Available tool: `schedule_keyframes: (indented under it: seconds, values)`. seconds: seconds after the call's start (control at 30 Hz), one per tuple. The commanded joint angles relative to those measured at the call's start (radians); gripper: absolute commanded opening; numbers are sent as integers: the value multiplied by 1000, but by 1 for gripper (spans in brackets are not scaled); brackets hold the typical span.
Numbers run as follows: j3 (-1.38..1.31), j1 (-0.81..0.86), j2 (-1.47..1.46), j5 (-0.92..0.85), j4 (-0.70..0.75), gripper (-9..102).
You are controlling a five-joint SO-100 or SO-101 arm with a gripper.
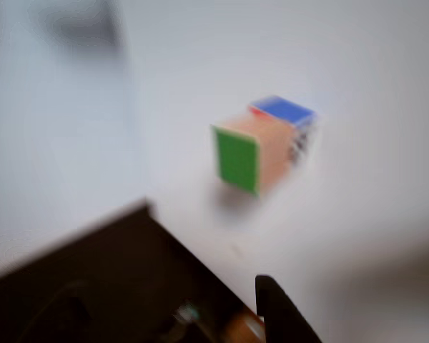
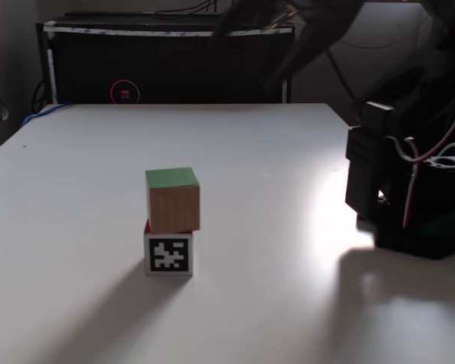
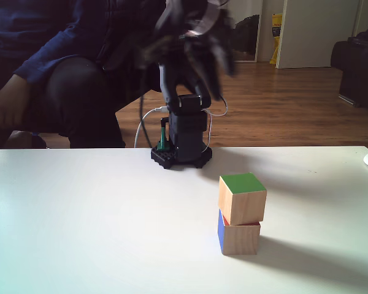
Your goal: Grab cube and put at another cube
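The cube (image 2: 172, 199) sits stacked on another cube (image 2: 168, 254) mid-table (image 2: 76, 303), with open white surface on every side of the pair. The arm's base (image 3: 180, 144) stands well apart at the table's edge, and a seated person's knee (image 3: 80, 92) lies beyond it.

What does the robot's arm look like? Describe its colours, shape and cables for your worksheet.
The arm is black and blurred, rising from a blocky black base with a small green part. White and red cables run along it. A dark pincer finger shows in the other view.
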Motion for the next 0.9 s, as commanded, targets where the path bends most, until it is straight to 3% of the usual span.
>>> schedule_keyframes:
  seconds: [0.0, 0.17, 0.37, 0.57, 0.67, 0.87]
  values:
    - [296, 129, 258, -41, -126, 35]
    - [726, 222, 523, -89, -273, 34]
    - [960, 244, 563, -81, -321, 22]
    - [1029, 235, 563, -100, -304, 12]
    - [1025, 218, 563, -92, -281, 1]
    - [1025, 204, 563, -107, -281, 0]
